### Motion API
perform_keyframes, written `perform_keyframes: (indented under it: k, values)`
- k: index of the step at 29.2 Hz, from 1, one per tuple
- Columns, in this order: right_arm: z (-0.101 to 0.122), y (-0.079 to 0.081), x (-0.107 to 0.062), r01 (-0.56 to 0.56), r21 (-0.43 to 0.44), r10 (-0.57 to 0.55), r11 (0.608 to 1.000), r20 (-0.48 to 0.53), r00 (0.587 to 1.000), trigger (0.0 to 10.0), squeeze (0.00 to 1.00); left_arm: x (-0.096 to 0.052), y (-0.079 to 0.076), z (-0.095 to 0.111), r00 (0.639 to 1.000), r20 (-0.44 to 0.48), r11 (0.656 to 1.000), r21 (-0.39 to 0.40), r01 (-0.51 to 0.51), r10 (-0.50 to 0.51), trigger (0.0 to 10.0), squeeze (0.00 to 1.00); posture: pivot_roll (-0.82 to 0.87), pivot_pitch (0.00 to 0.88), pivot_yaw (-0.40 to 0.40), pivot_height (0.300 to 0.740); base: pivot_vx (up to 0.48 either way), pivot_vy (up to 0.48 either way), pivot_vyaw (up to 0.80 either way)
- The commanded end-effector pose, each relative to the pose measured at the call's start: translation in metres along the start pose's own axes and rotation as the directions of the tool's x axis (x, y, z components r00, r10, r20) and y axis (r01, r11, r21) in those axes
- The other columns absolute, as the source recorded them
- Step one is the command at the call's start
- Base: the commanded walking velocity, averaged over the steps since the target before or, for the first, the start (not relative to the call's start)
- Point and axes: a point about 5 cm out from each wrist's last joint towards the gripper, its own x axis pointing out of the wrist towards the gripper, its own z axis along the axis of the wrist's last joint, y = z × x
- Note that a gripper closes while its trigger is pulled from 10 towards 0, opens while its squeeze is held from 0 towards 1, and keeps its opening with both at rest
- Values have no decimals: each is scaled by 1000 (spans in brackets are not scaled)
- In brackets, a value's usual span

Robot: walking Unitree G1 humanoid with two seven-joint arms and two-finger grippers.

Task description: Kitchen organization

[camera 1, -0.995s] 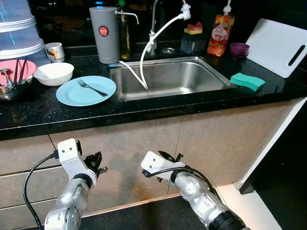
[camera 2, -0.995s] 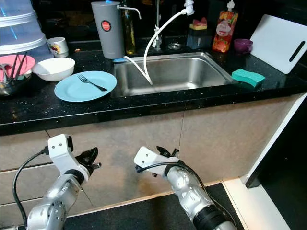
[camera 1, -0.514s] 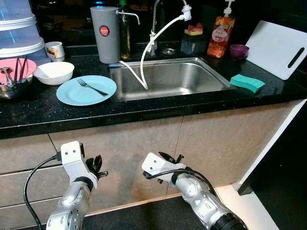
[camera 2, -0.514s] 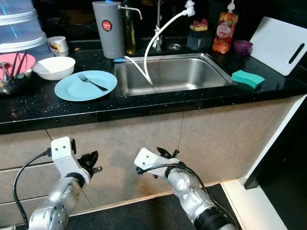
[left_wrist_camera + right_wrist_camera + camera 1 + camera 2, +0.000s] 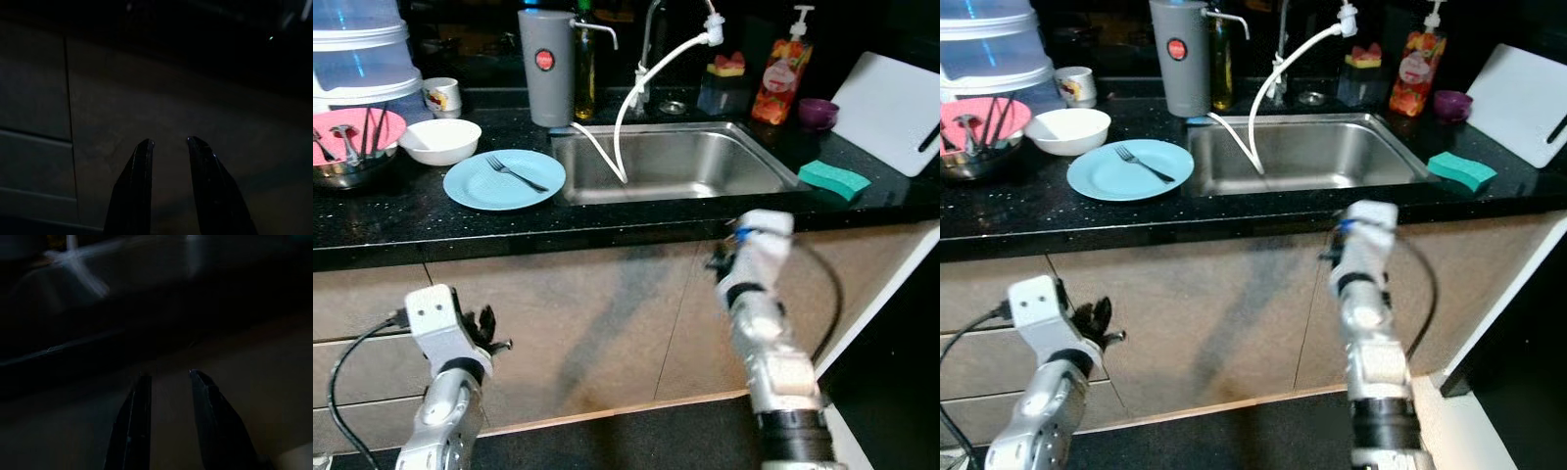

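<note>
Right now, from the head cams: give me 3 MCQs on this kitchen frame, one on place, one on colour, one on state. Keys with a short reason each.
1. Where does the fork lie?
A. in the sink
B. on the light blue plate
C. in the white bowl

2. What colour is the sponge on the counter to the right of the sink?
A. green
B. yellow
C. pink

3. How do the left tool fingers stand?
A. shut on a fork
B. apart, with nothing between them
C. shut on a cloth

Key: 1 B, the fork rests across the light blue plate, beside the white bowl. 2 A, the sponge is green against the black counter. 3 B, the left wrist view shows a gap between the two fingers, facing the cabinet front.
</note>
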Motion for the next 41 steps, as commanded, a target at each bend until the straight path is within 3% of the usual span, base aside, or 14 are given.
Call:
perform_keyframes:
  k: [1,2,4,8,9,11,15,18,25,26,31,36,37,41]
  values:
    - [-12,2,-2,-23,81,29,996,-73,997,10000,0,0,-5,5,999,30,1000,-16,23,-22,10000,0,-49,20,-13,740,0,0,0]
    - [-14,9,-4,-63,188,80,980,-89,993,10000,0,-2,-8,9,998,45,999,3,34,-34,10000,0,-47,19,-12,740,0,0,0]
    - [-11,26,-10,-221,268,252,938,-87,964,10000,0,-7,-13,16,996,60,992,117,54,-61,10000,0,-37,17,-14,740,0,0,0]
    - [-1,35,-12,-304,300,340,904,-78,937,10000,0,-11,-17,23,993,97,980,192,51,-70,10000,0,-33,17,-15,740,0,0,0]
    - [1,35,-10,-303,221,334,927,-119,935,10000,0,-12,-17,26,991,111,980,192,45,-68,10000,0,-35,20,-14,740,0,0,0]
    - [17,38,-7,-362,115,369,925,-51,928,10000,0,-14,-16,34,989,142,984,178,10,-36,10000,0,-37,22,-13,740,0,0,0]
    - [40,34,-1,-341,141,337,929,53,940,10000,0,-9,-16,63,970,241,983,184,-27,-19,10000,0,-42,25,-10,740,0,0,0]
    - [49,32,1,-321,60,316,945,82,945,10000,0,-6,-14,75,960,279,977,207,-55,-6,10000,0,-39,30,-8,740,0,0,0]
    - [55,32,7,-307,11,305,952,81,949,10000,0,2,-10,82,966,257,958,278,-67,-7,10000,0,-51,40,-4,740,0,0,0]
    - [57,33,11,-294,-18,294,956,94,951,10000,0,4,-12,83,971,237,945,324,-47,-33,10000,0,-48,46,-6,740,0,0,0]
    - [61,33,16,-202,-164,227,966,153,962,10000,0,4,-10,89,964,263,938,344,-44,-51,10000,0,-49,48,-10,740,0,0,0]
    - [58,33,17,-208,-179,235,962,149,960,10000,0,1,-5,87,961,264,948,318,-2,-86,10000,0,-55,47,-14,740,0,0,0]
    - [51,32,17,-242,-134,258,961,113,960,10000,0,-1,0,85,962,246,951,309,36,-117,10000,0,-56,50,-16,740,0,0,0]
    - [44,33,12,-312,-154,330,937,105,938,10000,0,-5,11,85,960,227,937,340,78,-162,10000,0,-53,49,-19,740,0,0,0]
